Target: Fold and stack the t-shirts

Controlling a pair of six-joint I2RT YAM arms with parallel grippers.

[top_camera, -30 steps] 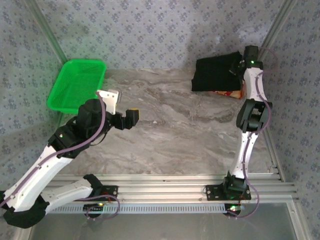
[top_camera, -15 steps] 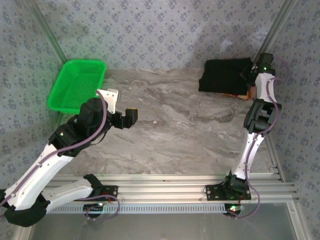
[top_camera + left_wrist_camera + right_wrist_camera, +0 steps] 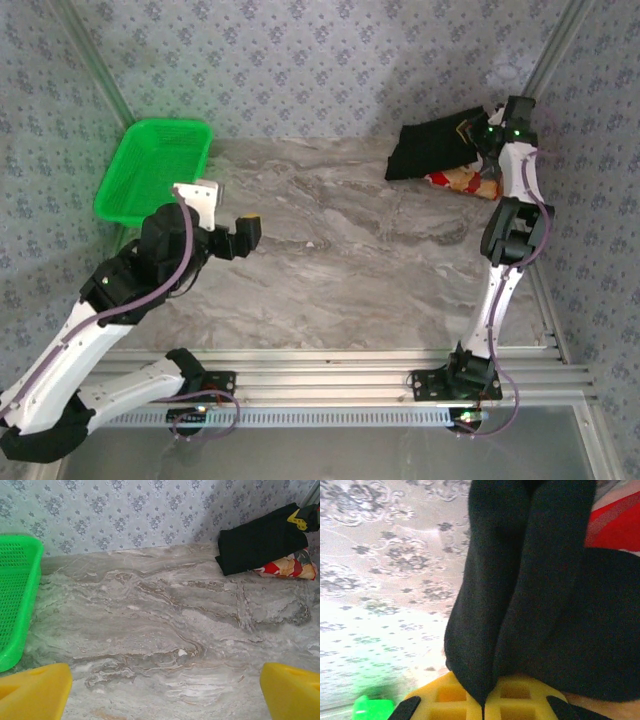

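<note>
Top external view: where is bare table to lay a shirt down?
Free: the wide middle of the table, between the green basket and the black t-shirt. Crowded: the far right corner, where the right hand grips it over the red t-shirt.

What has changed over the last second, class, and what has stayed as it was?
The right claw, shut on the black shirt, carried it right, then back left, and raised its right edge, baring more of the red shirt beneath. The left claw, open, drew back leftwards a little. The basket stayed put.
</note>
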